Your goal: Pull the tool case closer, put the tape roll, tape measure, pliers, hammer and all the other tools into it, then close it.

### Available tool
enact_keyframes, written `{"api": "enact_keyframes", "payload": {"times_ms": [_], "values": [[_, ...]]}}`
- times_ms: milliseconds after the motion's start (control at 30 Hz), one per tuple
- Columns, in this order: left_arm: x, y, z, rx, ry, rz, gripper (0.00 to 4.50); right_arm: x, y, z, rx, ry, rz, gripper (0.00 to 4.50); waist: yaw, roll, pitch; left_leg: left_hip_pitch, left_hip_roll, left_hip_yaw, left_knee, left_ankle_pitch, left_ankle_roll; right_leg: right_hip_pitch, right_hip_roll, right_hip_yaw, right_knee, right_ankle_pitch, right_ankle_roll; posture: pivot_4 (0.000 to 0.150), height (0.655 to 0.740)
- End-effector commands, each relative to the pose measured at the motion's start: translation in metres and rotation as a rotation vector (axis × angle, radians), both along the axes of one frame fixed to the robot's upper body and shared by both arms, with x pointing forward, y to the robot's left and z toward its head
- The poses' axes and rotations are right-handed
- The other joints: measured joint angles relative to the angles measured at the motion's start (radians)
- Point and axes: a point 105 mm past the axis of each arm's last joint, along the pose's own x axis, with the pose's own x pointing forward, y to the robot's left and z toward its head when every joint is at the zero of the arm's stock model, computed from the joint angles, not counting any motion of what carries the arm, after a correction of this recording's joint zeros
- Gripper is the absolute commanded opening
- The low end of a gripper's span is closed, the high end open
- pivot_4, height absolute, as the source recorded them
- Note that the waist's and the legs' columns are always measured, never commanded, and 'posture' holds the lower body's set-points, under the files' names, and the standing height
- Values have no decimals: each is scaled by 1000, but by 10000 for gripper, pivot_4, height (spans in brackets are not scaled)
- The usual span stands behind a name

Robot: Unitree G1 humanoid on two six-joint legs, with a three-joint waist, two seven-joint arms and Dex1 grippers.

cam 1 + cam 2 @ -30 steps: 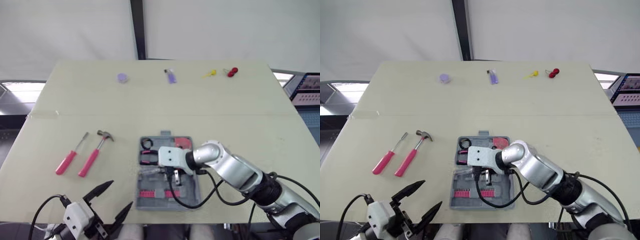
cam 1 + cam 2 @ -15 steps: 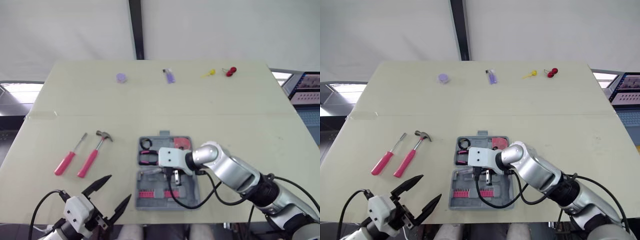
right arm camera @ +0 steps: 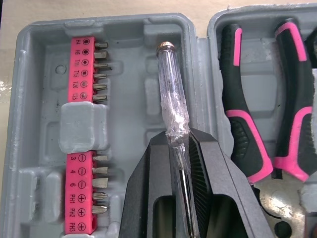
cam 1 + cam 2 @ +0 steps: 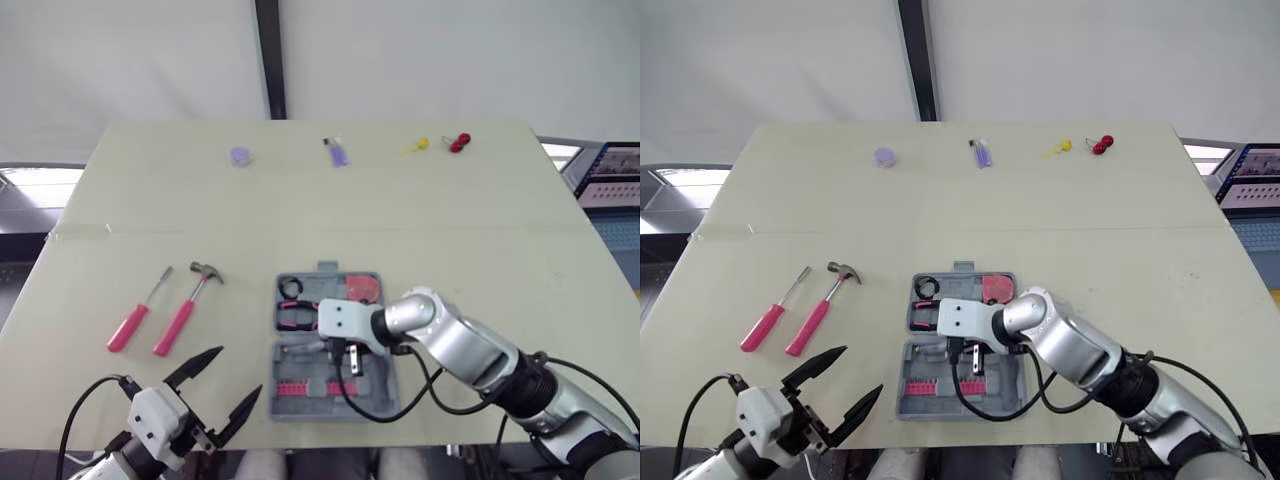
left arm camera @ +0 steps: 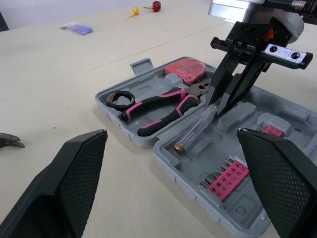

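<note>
The grey tool case (image 4: pixel 330 270) lies open near the table's front edge. In it are a black tape roll (image 4: pixel 291 289), pink-handled pliers (image 4: pixel 296 318), a red tape measure (image 4: pixel 362 288) and a pink bit holder (image 3: pixel 81 124). My right gripper (image 4: pixel 340 355) hangs over the case's middle, shut on a clear-handled screwdriver (image 3: pixel 171 84) whose handle points down into the near half. The hammer (image 4: pixel 185 310) and a pink-handled screwdriver (image 4: pixel 135 322) lie on the table left of the case. Near the front edge, just in front of the hammer, my left gripper (image 4: pixel 238 372) is open and holds nothing.
Along the far edge sit a purple disc (image 4: pixel 240 155), a purple item (image 4: pixel 339 153), a yellow piece (image 4: pixel 415 147) and a red piece (image 4: pixel 460 141). A black cable (image 4: pixel 420 385) loops from my right arm over the case's near right corner.
My left gripper has edged a little forward over the front edge, still open. The right gripper, with the clear screwdriver, has shifted slightly nearer over the case.
</note>
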Motion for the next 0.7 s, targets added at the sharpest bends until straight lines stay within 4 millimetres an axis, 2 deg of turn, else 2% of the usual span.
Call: {"api": "enact_keyframes", "payload": {"times_ms": [33, 700], "values": [[0, -1, 2, -1, -11, -4, 45000, -5, 5, 3, 9, -5, 30, 181, -3, 0, 0, 0, 0, 0, 0, 0, 0, 0, 0, 0, 0, 0, 0, 1500, 7400], [1, -1, 1, 1, -10, -4, 45000, 0, 13, 3, 28, -13, 13, 181, -8, 0, 0, -1, 7, 3, 0, -1, -3, -4, 7, 1, 1, 0, -4, 1500, 7400]]}}
